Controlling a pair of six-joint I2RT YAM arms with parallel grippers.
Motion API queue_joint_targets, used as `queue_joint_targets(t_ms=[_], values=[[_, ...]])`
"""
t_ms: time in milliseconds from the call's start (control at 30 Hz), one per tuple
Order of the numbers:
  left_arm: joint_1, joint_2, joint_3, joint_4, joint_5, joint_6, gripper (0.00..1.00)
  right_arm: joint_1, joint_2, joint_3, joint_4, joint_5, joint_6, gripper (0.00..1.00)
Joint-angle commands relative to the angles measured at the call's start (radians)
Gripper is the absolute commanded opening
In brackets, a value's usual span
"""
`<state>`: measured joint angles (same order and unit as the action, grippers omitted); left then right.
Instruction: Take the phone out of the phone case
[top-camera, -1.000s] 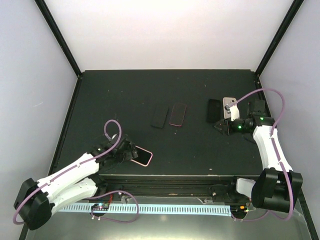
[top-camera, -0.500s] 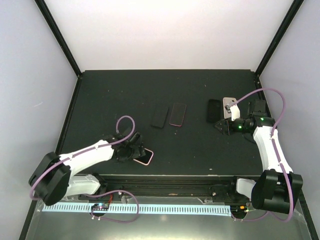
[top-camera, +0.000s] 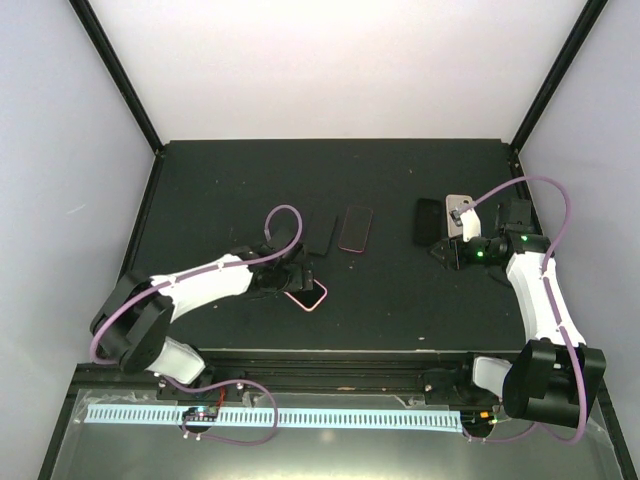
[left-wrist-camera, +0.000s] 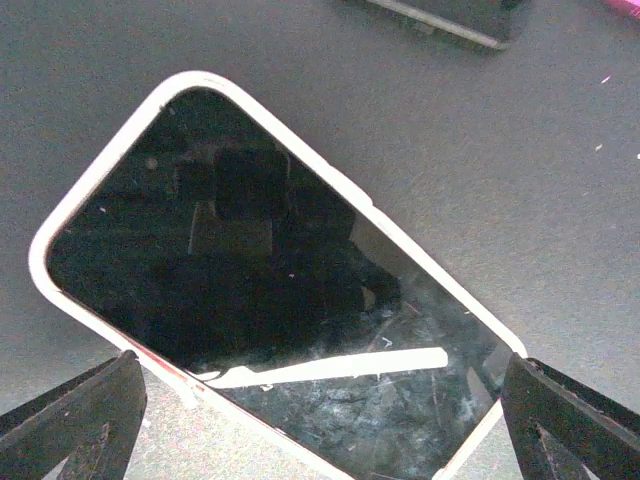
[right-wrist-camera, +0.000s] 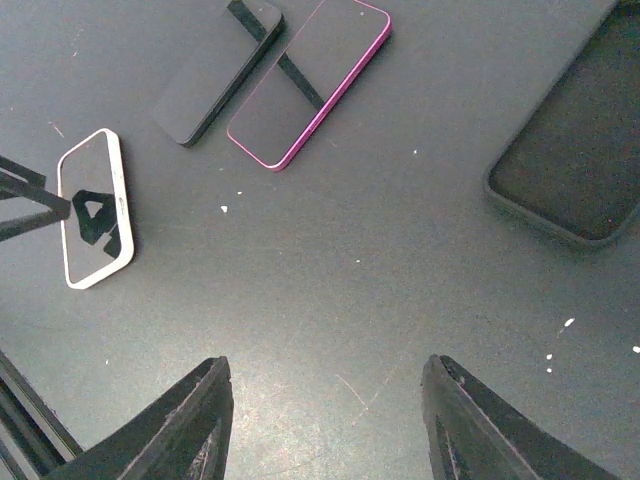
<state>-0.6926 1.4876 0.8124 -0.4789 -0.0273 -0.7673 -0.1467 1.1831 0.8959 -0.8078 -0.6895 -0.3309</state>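
A phone in a white-pink case (top-camera: 308, 296) lies screen up at the near middle of the black table. It also shows in the left wrist view (left-wrist-camera: 270, 290) and the right wrist view (right-wrist-camera: 95, 205). My left gripper (top-camera: 290, 283) sits at its near end, and its two fingers touch the case's opposite edges (left-wrist-camera: 320, 370), so it is shut on the cased phone. My right gripper (top-camera: 443, 252) is open and empty over bare table at the right (right-wrist-camera: 325, 375).
A black phone (top-camera: 320, 233) and a phone in a magenta case (top-camera: 355, 229) lie side by side mid-table. Another black phone (top-camera: 428, 221) and a greyish-pink item (top-camera: 458, 203) lie by the right wrist. The table's front edge (top-camera: 330, 350) is close to the cased phone.
My left gripper has swung right and away from the front edge, and the white-pink cased phone moved with it toward the table's middle. The right arm has not moved.
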Motion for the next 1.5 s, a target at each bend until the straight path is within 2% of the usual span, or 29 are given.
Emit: queue_joint_targets(t_ms=[0,133,300,433,567,833,1067,1467], values=[[-0.007,-0.066,0.004,-0.021,-0.112,-0.024,0.99,-0.002,0.002,0.022,0.015,0.008,0.006,0.52],[-0.007,-0.001,0.092,-0.137,-0.157,-0.106,0.99,-0.001,0.014,0.026,0.010,0.006,0.003,0.52],[-0.005,0.186,0.287,-0.377,-0.160,-0.257,0.99,-0.002,0.006,0.026,0.010,0.011,0.001,0.52],[-0.004,0.272,0.334,-0.337,-0.040,-0.285,0.99,-0.002,-0.001,0.023,0.010,0.012,0.000,0.52],[-0.005,0.312,0.352,-0.348,-0.002,-0.381,0.99,-0.002,-0.003,0.024,0.007,0.010,-0.002,0.52],[-0.002,0.306,0.332,-0.312,0.025,-0.502,0.99,-0.002,-0.006,0.026,0.000,0.000,-0.010,0.52],[0.018,0.289,0.365,-0.350,0.053,-0.496,0.99,-0.002,-0.010,0.026,-0.007,-0.007,-0.014,0.52],[0.035,0.175,0.280,-0.325,0.046,-0.590,0.99,-0.002,-0.015,0.027,-0.014,-0.014,-0.021,0.52]])
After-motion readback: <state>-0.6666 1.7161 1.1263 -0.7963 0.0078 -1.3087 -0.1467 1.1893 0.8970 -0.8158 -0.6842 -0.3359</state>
